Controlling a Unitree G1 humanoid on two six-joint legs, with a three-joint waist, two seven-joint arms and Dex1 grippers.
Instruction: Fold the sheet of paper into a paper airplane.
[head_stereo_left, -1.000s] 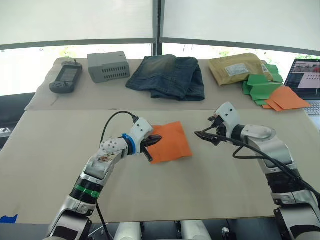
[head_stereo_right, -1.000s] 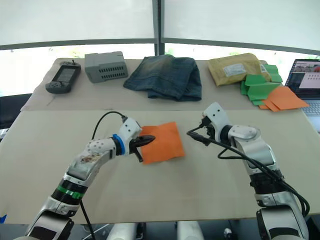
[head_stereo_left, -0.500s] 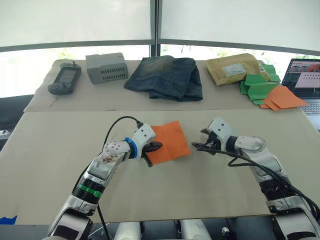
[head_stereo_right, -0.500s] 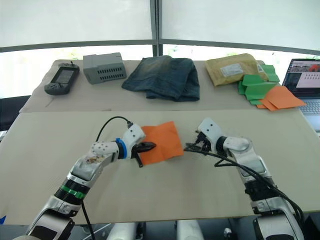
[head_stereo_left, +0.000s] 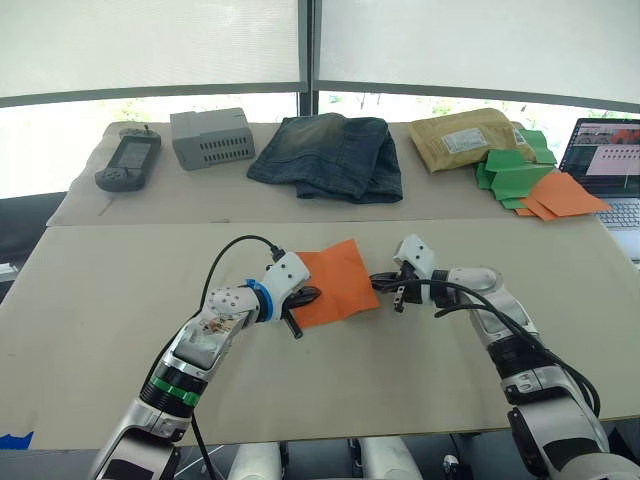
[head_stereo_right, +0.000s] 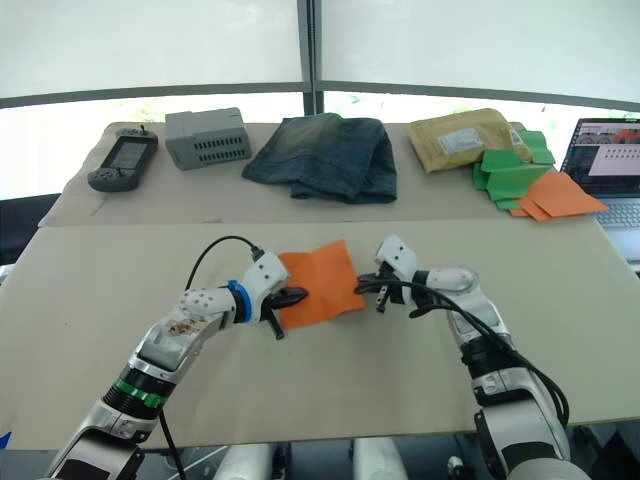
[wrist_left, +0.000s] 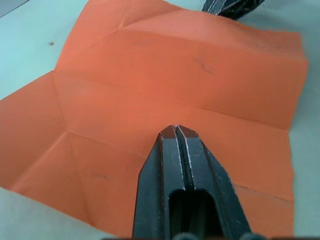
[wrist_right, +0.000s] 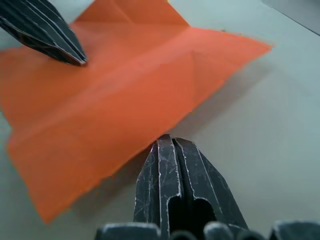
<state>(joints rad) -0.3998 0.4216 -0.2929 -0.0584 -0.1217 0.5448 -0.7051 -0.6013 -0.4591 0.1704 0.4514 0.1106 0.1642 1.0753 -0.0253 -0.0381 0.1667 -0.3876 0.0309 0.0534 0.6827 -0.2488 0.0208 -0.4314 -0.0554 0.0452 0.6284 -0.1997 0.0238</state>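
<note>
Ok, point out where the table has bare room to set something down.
Bare stretches lie on the front table left of the left end effector, right of the right end effector, and along the near edge. The back strip is crowded: handheld device, grey box, jeans, envelope, folded papers, laptop.

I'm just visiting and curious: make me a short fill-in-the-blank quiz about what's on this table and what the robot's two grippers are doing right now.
1. The sheet of paper between the two grippers is bright ____.
2. The left gripper has its shut fingertips resting ____ the sheet.
3. The right gripper, shut, sits at the sheet's ____.
4. Beside the laptop lie folded papers coloured ____ and paler orange.

Missing words: orange; on; edge; green
</note>
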